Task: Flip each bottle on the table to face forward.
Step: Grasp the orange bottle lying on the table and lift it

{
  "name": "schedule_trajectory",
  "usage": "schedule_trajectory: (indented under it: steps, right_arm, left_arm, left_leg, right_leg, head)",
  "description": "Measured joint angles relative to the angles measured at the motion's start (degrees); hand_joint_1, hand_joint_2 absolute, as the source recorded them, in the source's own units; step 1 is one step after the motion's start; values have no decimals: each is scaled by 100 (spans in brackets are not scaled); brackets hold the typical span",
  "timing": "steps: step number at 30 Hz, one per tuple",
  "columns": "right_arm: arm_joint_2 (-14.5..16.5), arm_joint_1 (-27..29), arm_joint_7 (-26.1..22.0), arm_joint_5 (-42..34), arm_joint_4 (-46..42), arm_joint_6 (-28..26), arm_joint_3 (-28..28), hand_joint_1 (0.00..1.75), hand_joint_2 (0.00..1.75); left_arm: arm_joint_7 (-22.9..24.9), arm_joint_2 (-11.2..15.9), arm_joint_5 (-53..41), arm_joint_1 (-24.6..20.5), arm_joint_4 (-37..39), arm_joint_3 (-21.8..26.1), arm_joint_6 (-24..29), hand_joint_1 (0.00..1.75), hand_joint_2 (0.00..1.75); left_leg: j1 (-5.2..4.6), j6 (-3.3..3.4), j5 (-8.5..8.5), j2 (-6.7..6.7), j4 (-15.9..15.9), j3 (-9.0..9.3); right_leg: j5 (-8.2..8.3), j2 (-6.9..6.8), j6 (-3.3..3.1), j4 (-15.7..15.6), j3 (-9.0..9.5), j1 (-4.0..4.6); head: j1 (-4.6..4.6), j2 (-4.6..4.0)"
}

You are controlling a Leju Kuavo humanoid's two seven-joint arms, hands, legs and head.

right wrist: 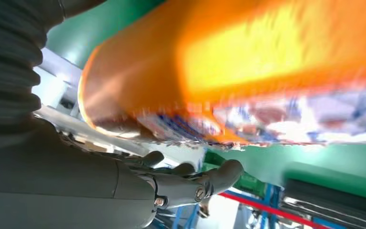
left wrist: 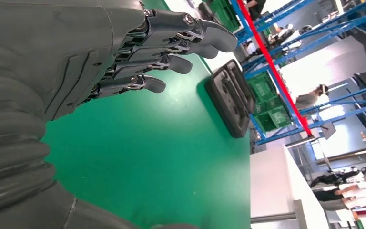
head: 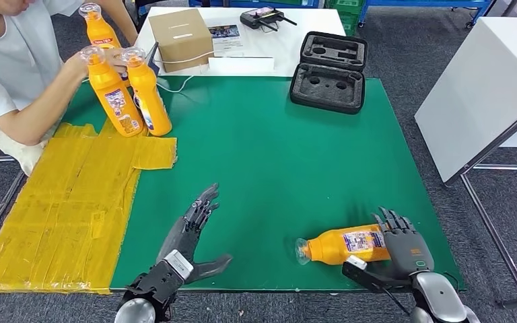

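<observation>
Ideally, the right hand (head: 404, 245), open at the lying bottle (head: 340, 245), rolls it label-forward, while the left hand (head: 188, 232) stays open, empty.

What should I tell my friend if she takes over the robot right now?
Left hand: open, holding nothing, fingers spread over the green mat.
Right hand: open at the base end of an orange bottle lying on its side near the mat's front edge, cap pointing toward the left hand.
Three more orange bottles stand at the far left of the mat, and a person's hands are on them.
Done: the lying bottle is reached.
Left: turn that bottle to face forward, then do the others once the person lets go.
</observation>
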Motion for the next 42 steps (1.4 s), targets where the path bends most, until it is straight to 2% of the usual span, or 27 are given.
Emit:
schedule_trajectory:
  steps: [2, 3, 4, 7, 8, 9, 19, 22, 24, 26, 30, 33, 38, 42]
  right_arm:
    - [3, -217, -31, 31, 260, -13, 114, 9, 175]
    - [7, -323, -38, 49, 385, -23, 178, 19, 175]
    - [13, -417, -41, 66, 502, -37, 243, 37, 175]
    - [29, -625, -41, 105, 808, -99, 425, 112, 175]
    - [34, -673, -41, 116, 903, -125, 480, 129, 175]
    - [41, -716, -40, 127, 992, -156, 537, 136, 175]
    - [50, -1026, 20, 166, 1395, -290, 838, 170, 175]
    - [44, -1057, 27, 154, 1423, -327, 880, 175, 175]
    - [49, -1045, 29, 148, 1436, -522, 898, 175, 175]
    - [106, -993, 26, 144, 1403, -935, 879, 175, 175]
    - [461, -700, -232, -178, 942, -2035, 648, 175, 175]
    - [830, -525, -605, -743, 278, -2568, 444, 175, 175]
    - [1279, -487, -1312, -2303, -721, -2651, 145, 175, 175]
    - [1543, -486, -1570, -2912, -1182, -2485, 71, 175, 175]
  left_arm:
    - [3, 0, 11, -31, 50, -16, -7, 0, 175]
    - [5, 0, 19, -48, 74, -26, -11, 0, 175]
    - [7, 0, 28, -65, 98, -37, -14, 0, 175]
    - [13, -1, 55, -100, 152, -72, -15, 0, 175]
    - [16, -1, 61, -106, 166, -86, -14, 0, 175]
    - [21, -1, 67, -110, 179, -101, -14, 0, 175]
    - [40, 0, 131, -115, 245, -137, -8, 0, 175]
    - [40, 0, 151, -118, 263, -137, -2, 0, 175]
    - [39, 0, 166, -119, 273, -137, 3, 0, 175]
    - [39, -1, 171, -111, 274, -137, 19, 0, 175]
    - [42, -2, 155, -41, 261, -133, 97, 0, 175]
    - [26, -2, 129, 7, 257, -134, 157, 0, 175]
    - [-40, -1, 128, 14, 258, -143, 238, 0, 175]
    - [-59, 0, 134, 12, 260, -165, 258, 0, 175]
  left_leg:
    - [10, 0, -16, 23, -2, 33]
    - [14, 2, -22, 41, -4, 48]
    - [19, 4, -29, 60, -5, 62]
    - [27, 9, -40, 99, -8, 93]
    - [28, 10, -40, 104, -8, 99]
    - [28, 12, -38, 106, -8, 103]
    - [27, 20, -13, 90, -2, 129]
    - [28, 12, -24, 90, -2, 138]
    - [29, 8, -29, 85, -3, 138]
    - [28, 8, -29, 74, -3, 128]
    - [27, 14, -10, 50, -1, 77]
    - [26, 12, -5, 46, 0, 46]
    - [27, 10, -4, 25, 0, 15]
    - [26, 10, -4, 21, 0, 5]
  right_leg:
    - [-13, 23, -1, -13, 33, 10]
    - [-22, 40, -5, -19, 48, 15]
    - [-30, 54, -11, -24, 62, 20]
    - [-41, 68, -21, -37, 94, 26]
    - [-41, 68, -21, -39, 98, 26]
    - [-41, 68, -21, -40, 99, 26]
    - [-9, 64, 1, -43, 129, 25]
    - [-9, 64, 5, -43, 137, 25]
    - [-10, 63, 7, -43, 141, 25]
    - [-4, 61, 9, -42, 153, 25]
    - [26, 41, 12, -32, 159, 25]
    - [28, 31, 6, -23, 123, 25]
    - [20, 5, -2, -20, 96, 25]
    - [19, 2, -2, -21, 87, 23]
  head:
    - [1, 0]
    - [1, 0]
    - [1, 0]
    - [1, 0]
    - [2, 0]
    - [2, 0]
    - [1, 0]
    - [1, 0]
    - [0, 0]
    - [1, 0]
    - [-1, 0]
    - [-6, 0]
    - [-2, 0]
    - [-2, 0]
